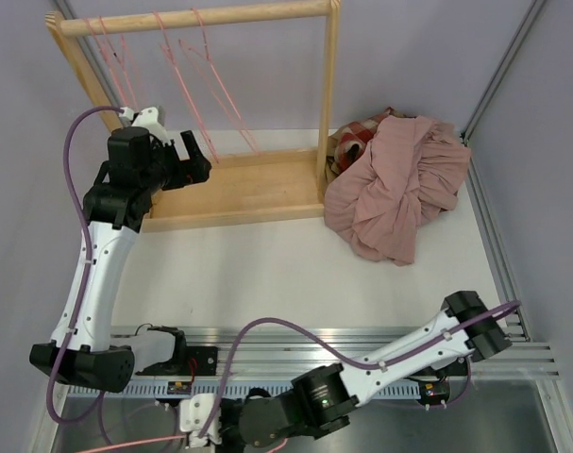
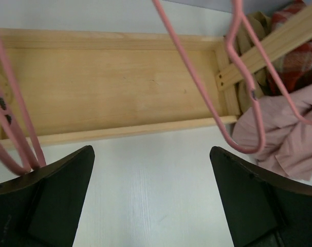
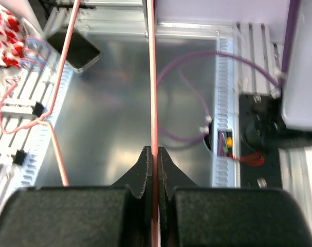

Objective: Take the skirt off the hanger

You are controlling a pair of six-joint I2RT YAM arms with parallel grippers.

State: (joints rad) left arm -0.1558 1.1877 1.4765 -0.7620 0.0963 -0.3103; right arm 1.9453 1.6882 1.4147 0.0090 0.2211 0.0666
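The pink skirt (image 1: 399, 184) lies in a crumpled heap on the table right of the wooden rack; its edge shows in the left wrist view (image 2: 294, 139). No hanger is in it. My right gripper (image 3: 157, 150) is shut on a thin pink hanger wire (image 3: 152, 77). It sits high, beyond the table's near edge (image 1: 203, 427). My left gripper (image 2: 151, 150) is open with nothing between its fingers. It hovers over the white table just in front of the rack's base (image 1: 199, 159).
The wooden rack (image 1: 239, 189) carries several bare pink hangers (image 1: 187, 85) on its top bar; two hang close to my left fingers (image 2: 197, 87). A plaid garment (image 1: 357, 137) lies under the skirt. Metal rails, purple cable (image 3: 186, 136) and a red-dotted cloth (image 3: 4, 36) surround my right gripper.
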